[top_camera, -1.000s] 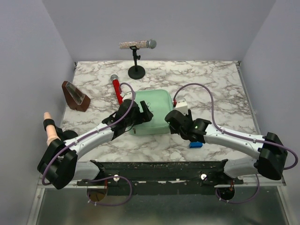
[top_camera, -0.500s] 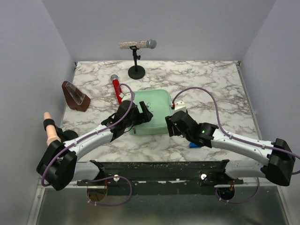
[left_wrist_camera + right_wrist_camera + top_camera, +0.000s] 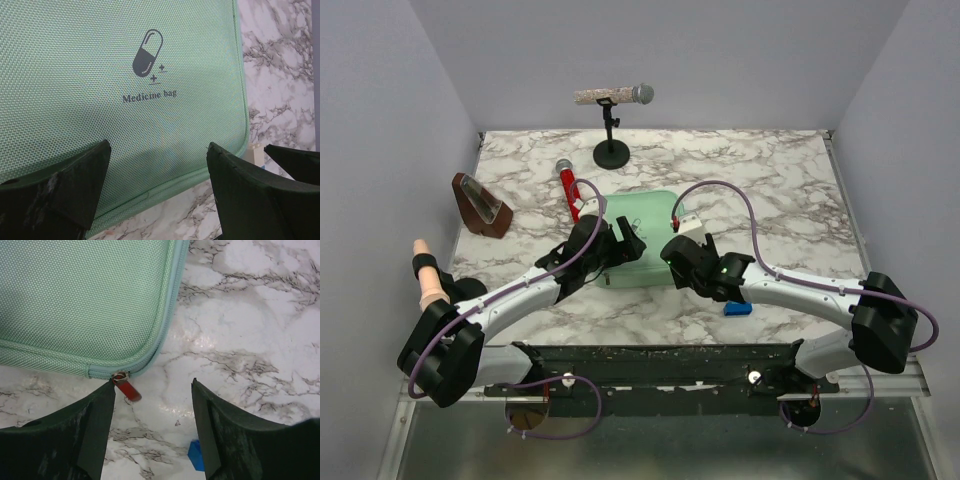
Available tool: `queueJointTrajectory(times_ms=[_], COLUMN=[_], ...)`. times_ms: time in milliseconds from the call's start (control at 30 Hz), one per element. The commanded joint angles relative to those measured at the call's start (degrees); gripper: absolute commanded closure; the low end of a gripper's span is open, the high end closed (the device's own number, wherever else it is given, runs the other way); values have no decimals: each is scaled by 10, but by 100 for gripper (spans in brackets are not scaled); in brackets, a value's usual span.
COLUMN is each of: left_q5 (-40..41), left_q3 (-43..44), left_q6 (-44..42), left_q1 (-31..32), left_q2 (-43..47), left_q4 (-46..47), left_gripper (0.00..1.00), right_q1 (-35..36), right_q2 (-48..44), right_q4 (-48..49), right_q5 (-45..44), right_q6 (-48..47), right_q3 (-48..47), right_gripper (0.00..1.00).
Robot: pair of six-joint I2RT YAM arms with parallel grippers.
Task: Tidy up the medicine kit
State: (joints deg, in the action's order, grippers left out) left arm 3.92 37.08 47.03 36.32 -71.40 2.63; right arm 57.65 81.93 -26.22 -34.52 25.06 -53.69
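A mint-green fabric medicine kit (image 3: 647, 225) lies zipped shut on the marble table (image 3: 790, 190). It looks light and semi-stiff, with a broad top that is hard to pinch, so the red zipper pull (image 3: 128, 386) at its corner seems the best hold. The left gripper (image 3: 157, 150) hovers open over the top, and the right gripper (image 3: 152, 385), open and empty, straddles the pull.

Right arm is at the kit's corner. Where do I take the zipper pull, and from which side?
Take the red pull tab at the medicine kit's rounded corner. It hangs from the zipper, pointing away from the case, so probably come straight down with the right gripper, open fingers straddling its narrow width.
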Motion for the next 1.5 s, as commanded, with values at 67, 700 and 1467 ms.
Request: queueJointTrajectory(times_ms=[67, 700, 1467], left_q5=[25, 14, 27], left_q3=[-35, -47, -53], left_q6=[-9, -9, -18], left_q1=[-12, -17, -30], left_q2=[-21, -1, 17], left_q4=[-99, -92, -117], left_gripper=[8, 8, 8], right_q1=[-7, -1, -42], right_q2=[-49, -70, -41], right_q4=[-88, 100, 159], right_q5=[-92, 112, 94], right_q6=[44, -87, -106], right_q3=[22, 66, 115], right_gripper=[31, 31, 49])
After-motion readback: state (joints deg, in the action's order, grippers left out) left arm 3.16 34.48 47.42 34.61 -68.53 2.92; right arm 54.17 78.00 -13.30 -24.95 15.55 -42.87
